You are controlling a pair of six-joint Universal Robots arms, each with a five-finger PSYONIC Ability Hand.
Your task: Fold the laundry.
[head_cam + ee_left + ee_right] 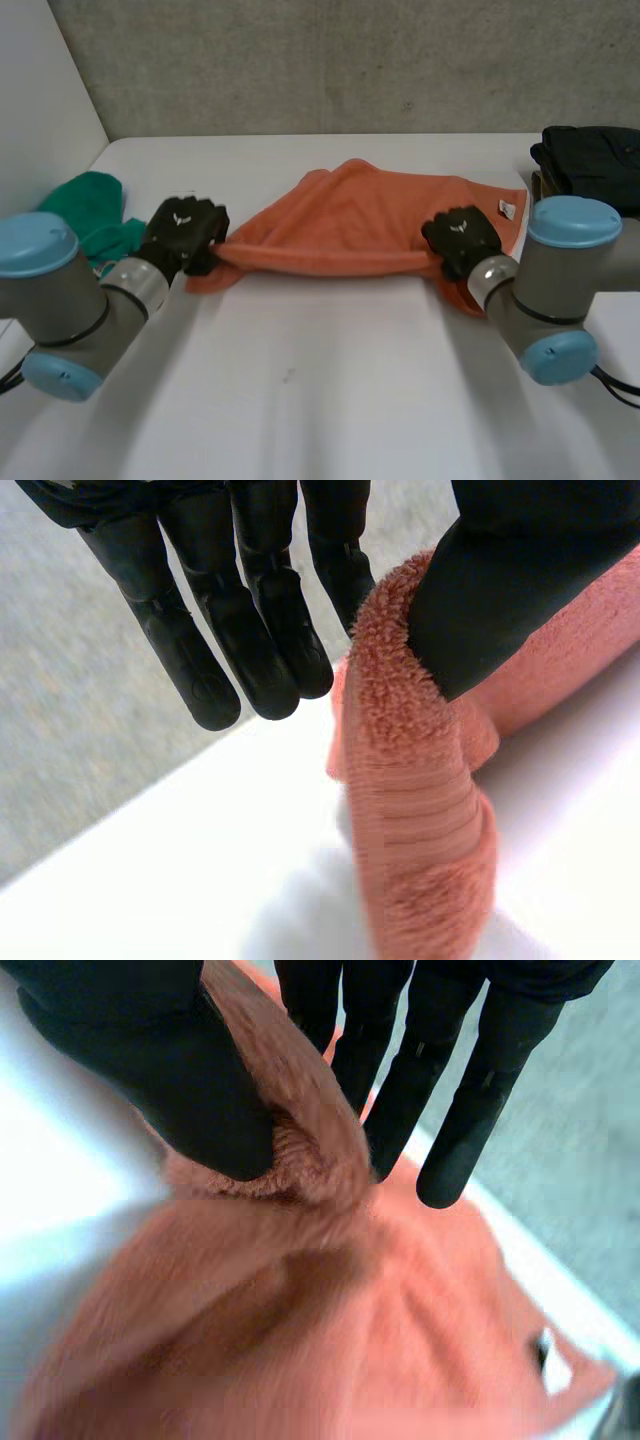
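Head view, towel: I am watching the orange towel (360, 225) lying bunched across the middle of the white desk (320, 400). Its far part is humping up and its near edge is running from one hand to the other.
Head view, left hand: the left hand (185, 232) is sitting at the towel's 9 o'clock end and gripping that corner.
Head view, right hand: the right hand (462, 238) is sitting on the towel near its 3 o'clock end. A bit of towel is poking out at the hand's 6 o'clock.
Head view, label: a white label (507, 209) is showing on the towel at the right hand's 1 o'clock.
Head view, other laundry: a green cloth (95, 215) is lying just beside the left hand at its 9 o'clock. A pile of dark clothes (595, 165) is sitting at the towel's 2 o'clock, near the desk's edge.
Left wrist view: the thumb (500, 590) is pinching the towel's (420, 820) ribbed edge against the straight fingers (250, 630). The cloth is hanging from there to the desk (200, 880).
Right wrist view: the thumb (160, 1070) is clamping a fold of towel (330, 1330) against the straight fingers (400, 1090). The rest is spreading out beyond the fingertips, with the label (555, 1365) at its far corner.
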